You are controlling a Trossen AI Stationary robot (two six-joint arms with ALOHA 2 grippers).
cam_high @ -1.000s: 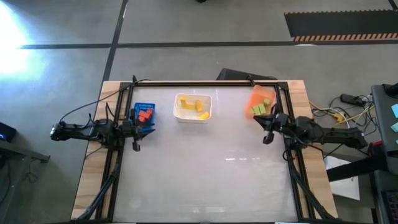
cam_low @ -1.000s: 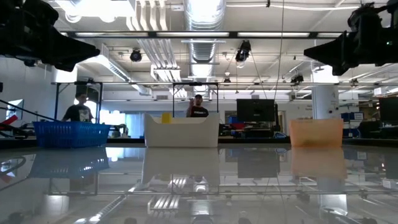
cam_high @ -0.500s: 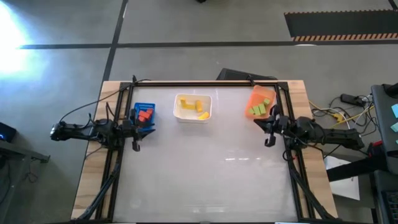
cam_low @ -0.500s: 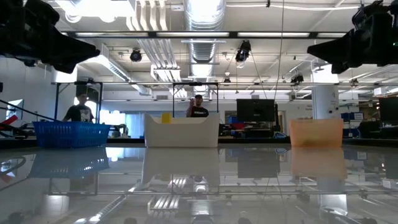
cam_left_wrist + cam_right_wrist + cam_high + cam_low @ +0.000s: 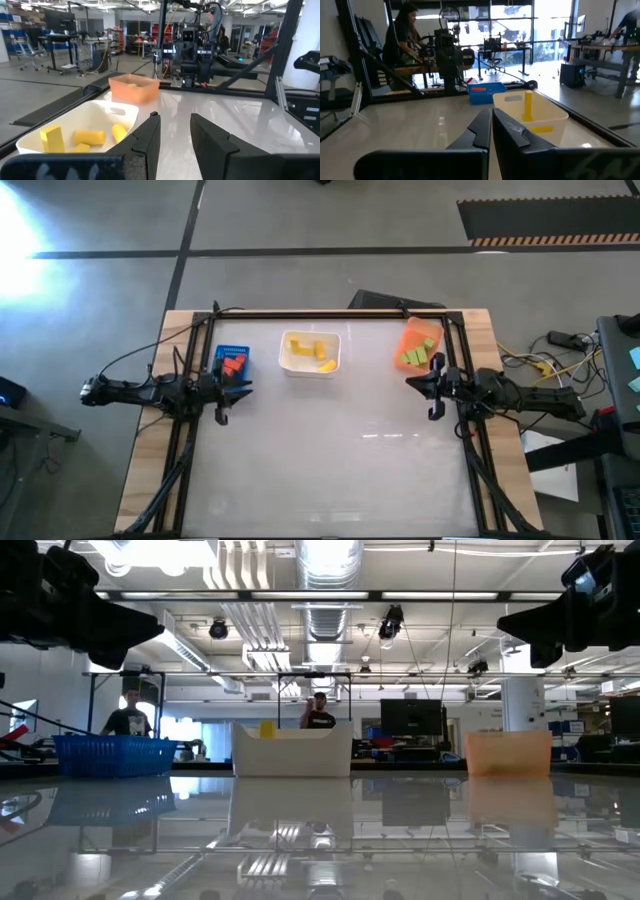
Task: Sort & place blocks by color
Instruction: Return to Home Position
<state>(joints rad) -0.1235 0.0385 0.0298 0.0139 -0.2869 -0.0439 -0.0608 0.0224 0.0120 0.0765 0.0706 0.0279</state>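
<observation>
All the blocks I see lie in bins at the table's far side. Red blocks (image 5: 233,365) are in the blue bin (image 5: 232,350). Yellow blocks (image 5: 312,354) are in the white bin (image 5: 285,362), and light green blocks (image 5: 418,354) are in the orange bin (image 5: 408,332). My left gripper (image 5: 248,387) hangs level at the table's left edge, just near of the blue bin. Its fingers (image 5: 150,135) are open a little, with nothing between them. My right gripper (image 5: 410,383) hangs level at the right edge, near the orange bin, shut (image 5: 491,120) on nothing.
The glossy white tabletop (image 5: 340,460) stretches in front of the bins. Dark frame rails (image 5: 330,313) run along the far edge and both sides. Beyond the table, people (image 5: 319,712) stand in the room, and one person (image 5: 405,30) is by the left arm's side.
My right gripper has shifted a little, still pointing across the table toward its left edge. My left gripper has rolled a little and sunk slightly. The blocks and bins have kept still.
</observation>
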